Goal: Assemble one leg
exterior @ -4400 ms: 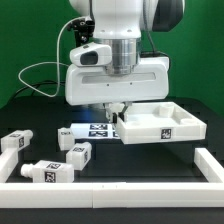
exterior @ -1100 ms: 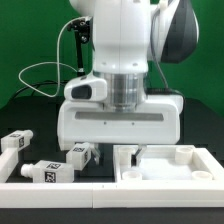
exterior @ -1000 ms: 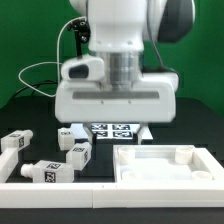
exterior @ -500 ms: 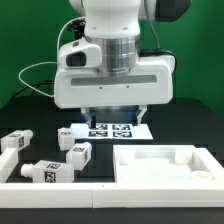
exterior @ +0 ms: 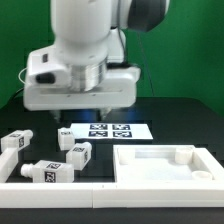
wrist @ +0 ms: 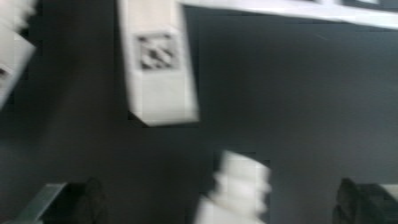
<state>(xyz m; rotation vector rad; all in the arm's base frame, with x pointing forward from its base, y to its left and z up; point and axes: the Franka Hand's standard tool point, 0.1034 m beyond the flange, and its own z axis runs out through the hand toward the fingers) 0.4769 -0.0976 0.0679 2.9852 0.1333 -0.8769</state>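
The leg (exterior: 78,152) lying below my open fingers (wrist: 63,200), not gripped.
Exterior view: I am hovering well above it, holding nothing. Wrist view: a leg (wrist: 160,62) is lying ahead, long axis crossing my closing line, fingers standing apart.

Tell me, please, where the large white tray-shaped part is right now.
The tray-shaped part lies on the exterior view's right, just in front of the marker board, with the nearest leg at its left in that view.
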